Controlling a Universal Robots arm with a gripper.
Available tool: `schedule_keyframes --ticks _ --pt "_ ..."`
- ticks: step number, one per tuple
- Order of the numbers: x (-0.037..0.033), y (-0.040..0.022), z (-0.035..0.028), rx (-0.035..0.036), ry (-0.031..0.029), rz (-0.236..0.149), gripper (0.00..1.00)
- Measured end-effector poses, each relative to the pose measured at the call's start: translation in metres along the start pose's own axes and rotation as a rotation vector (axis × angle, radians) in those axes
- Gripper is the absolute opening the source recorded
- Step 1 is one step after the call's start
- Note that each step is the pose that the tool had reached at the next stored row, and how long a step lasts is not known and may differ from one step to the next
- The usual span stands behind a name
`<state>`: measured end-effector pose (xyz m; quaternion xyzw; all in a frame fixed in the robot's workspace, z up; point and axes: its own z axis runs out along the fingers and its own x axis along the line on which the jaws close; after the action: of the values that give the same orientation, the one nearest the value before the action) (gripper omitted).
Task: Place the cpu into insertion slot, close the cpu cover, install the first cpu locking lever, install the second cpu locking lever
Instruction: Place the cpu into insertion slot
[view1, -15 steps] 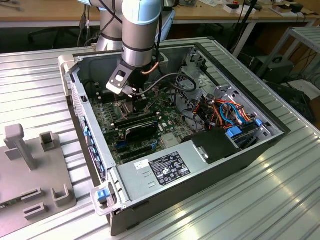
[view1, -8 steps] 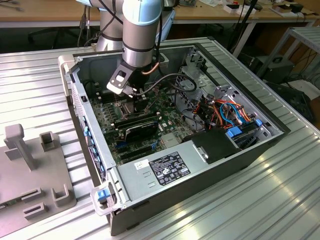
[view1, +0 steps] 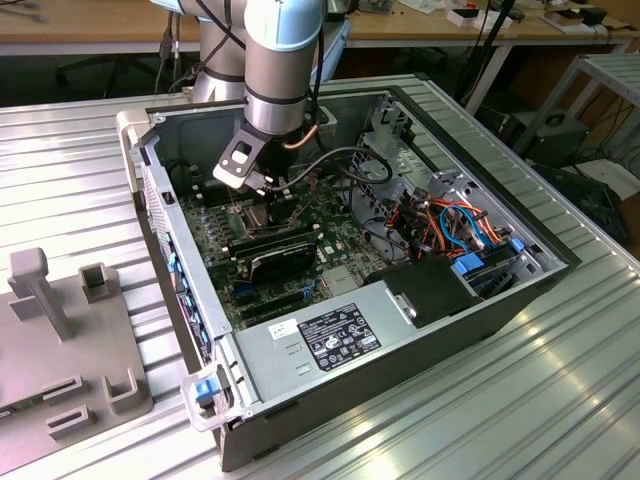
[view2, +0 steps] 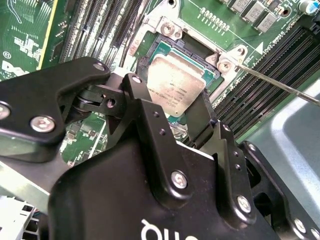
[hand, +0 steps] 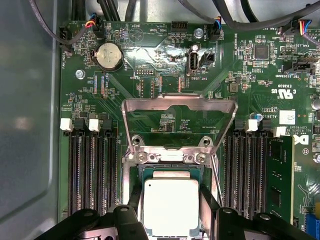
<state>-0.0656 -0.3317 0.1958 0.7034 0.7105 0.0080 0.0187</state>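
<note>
**Dull silver cpu (hand: 171, 206) gripped over the insertion slot (hand: 170, 171)**

The arm (view1: 280, 60) reaches down into an open computer case (view1: 300, 408), which sits on a ribbed aluminium table (view1: 500, 420). Down at the green board, the black gripper (view2: 172, 97) has its two fingers (view2: 142, 102) drawn in narrow on opposite edges of the cpu, one on each side and touching it. The chip sits square over the insertion slot, inside the socket's dark rim. From where I stand I can't tell whether it is fully seated or a shade above the contacts.

The cpu cover (hand: 180, 102) is swung open on the side of the slot away from the gripper. It rises from its hinge there, and the green board shows through its big square window. A thin metal locking lever (view2: 280, 85) juts out free from one corner of the socket frame, not latched down. Long black memory slots (hand: 92, 175) run along both sides of the socket. A round coin battery (hand: 109, 56) lies on the board beyond the cover.
</note>
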Motion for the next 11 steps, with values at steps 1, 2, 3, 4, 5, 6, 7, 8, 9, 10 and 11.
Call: schedule_keyframes --ticks 1,2,3,4,5,6,7,8,9,10,11 --pt "0.0 0.0 0.0 0.0 0.0 0.0 0.55" --pt "0.0 0.0 0.0 0.0 0.0 0.0 0.55" --pt "0.0 0.0 0.0 0.0 0.0001 0.0 0.55" --pt "0.0 0.0 0.0001 -0.0002 0.0001 0.0 0.55" --pt "0.0002 0.0001 0.0006 -0.0012 0.002 0.0 0.55" --pt "0.0003 0.0001 0.0005 -0.0008 0.0012 0.0 0.61" --pt "0.0002 0.0001 0.0003 -0.0004 0.0006 0.0 0.67" --pt "0.0 0.0 0.0001 -0.0001 0.0001 0.0 0.67" --pt "0.0 0.0 0.0001 -0.0001 0.0001 0.0 0.67" --pt "0.0 0.0 0.0001 -0.0001 0.0001 0.0 0.67" --pt "0.0 0.0 0.0001 0.0 0.0001 0.0 0.67"
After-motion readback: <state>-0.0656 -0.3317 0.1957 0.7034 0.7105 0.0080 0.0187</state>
